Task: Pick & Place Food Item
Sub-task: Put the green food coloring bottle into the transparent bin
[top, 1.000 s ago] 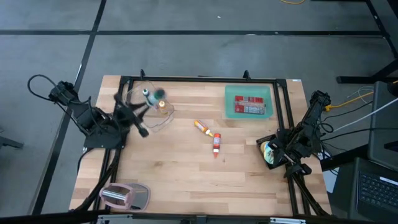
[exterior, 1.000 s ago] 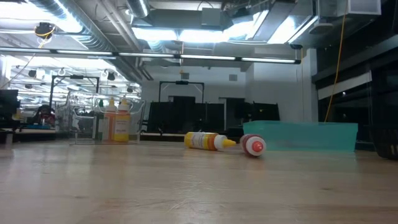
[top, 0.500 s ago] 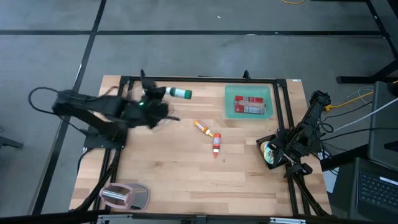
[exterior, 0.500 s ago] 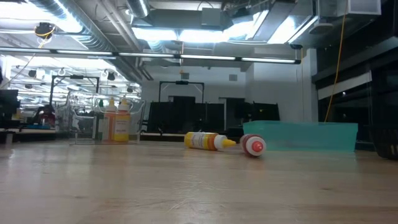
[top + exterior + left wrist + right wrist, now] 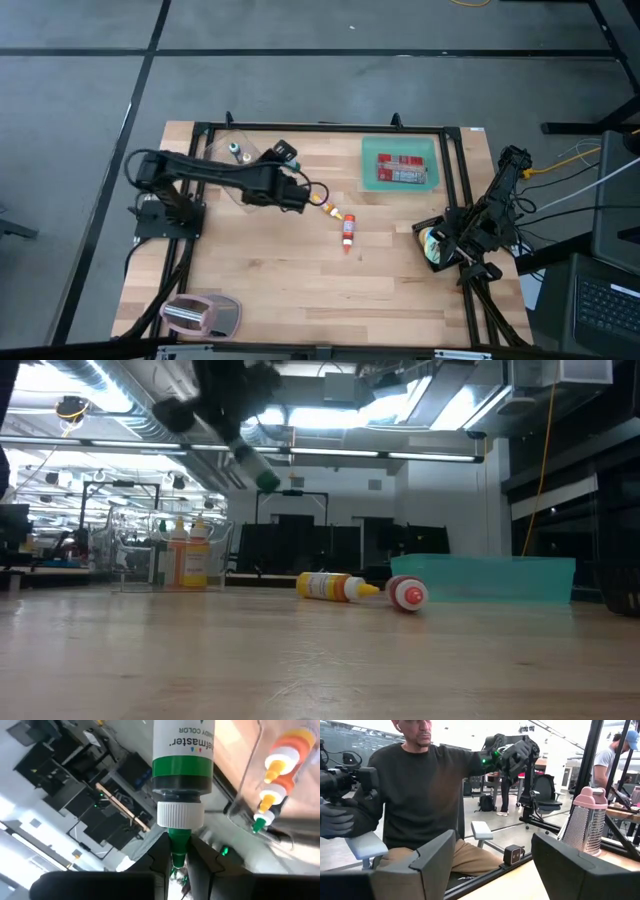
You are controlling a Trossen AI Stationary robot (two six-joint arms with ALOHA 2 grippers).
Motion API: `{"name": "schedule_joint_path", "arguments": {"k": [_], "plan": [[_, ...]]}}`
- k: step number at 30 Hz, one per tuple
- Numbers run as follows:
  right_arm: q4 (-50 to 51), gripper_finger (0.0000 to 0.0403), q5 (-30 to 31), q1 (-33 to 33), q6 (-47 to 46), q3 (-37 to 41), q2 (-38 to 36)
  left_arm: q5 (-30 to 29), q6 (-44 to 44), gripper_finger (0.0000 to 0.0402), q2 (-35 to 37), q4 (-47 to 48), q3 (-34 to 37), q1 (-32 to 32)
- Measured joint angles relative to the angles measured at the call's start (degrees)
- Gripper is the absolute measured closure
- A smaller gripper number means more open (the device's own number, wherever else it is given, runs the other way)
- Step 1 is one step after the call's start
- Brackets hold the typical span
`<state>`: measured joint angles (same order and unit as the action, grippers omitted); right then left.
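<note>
Spanning most of the high view, the wooden table (image 5: 300, 290) sits inside a black frame, with a person (image 5: 415, 795) in a dark sweater seated beyond it in the right wrist view. Left arm reaches from the left edge toward the table's middle; the left gripper (image 5: 296, 194) hangs above the wood, fingers clamped on the green nozzle end of a green-capped food colouring bottle (image 5: 182, 775), white label, green band. In the low view that bottle (image 5: 255, 467) shows high above the table, tilted, base end lowest. Right arm waits at the right edge of the table; the right gripper (image 5: 492, 865) stands with fingers wide apart, nothing between them. A teal tray (image 5: 370, 170) lies at the far right of the table, holding a red packet (image 5: 402, 169). A clear plastic bin (image 5: 222, 150) stands at the far left, just behind the left arm, with orange and yellow bottles (image 5: 186, 557) upright inside it in the low view. A pink-handled grater (image 5: 200, 315) lies at the near left corner. Two small bottles lie on their sides near the centre: a yellow-orange bottle (image 5: 325, 205) just right of the left gripper, and a red-capped bottle (image 5: 348, 233) touching or almost touching its near end, cannot tell which.
</note>
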<state>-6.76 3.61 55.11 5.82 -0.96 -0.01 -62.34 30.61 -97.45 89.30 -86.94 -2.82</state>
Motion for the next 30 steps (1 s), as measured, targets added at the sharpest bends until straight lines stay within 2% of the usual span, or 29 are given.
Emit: {"name": "schedule_joint_path", "arguments": {"k": [7,16,24,27,30], "plan": [[0.19,0.0144,0.01,-0.02,0.63,-0.02,0.00,0.01,2.27,0.0368,-1.87,0.64,-0.02,1.34],[0.20,0.0144,-0.01,0.00,0.66,-0.02,0.00,-3.12,7.69,0.0368,2.52,0.72,0.31,3.03],[0.22,0.0144,-0.01,0.00,0.63,-0.02,0.00,-2.21,8.82,0.0368,3.11,0.74,0.31,3.22],[0.22,0.0144,-0.03,0.00,0.59,-0.02,0.00,-3.99,9.18,0.0368,2.77,0.72,0.33,4.09],[0.25,0.0144,-0.04,0.00,0.63,-0.02,0.00,-8.86,9.08,0.0368,2.80,0.74,0.31,5.20]]}}
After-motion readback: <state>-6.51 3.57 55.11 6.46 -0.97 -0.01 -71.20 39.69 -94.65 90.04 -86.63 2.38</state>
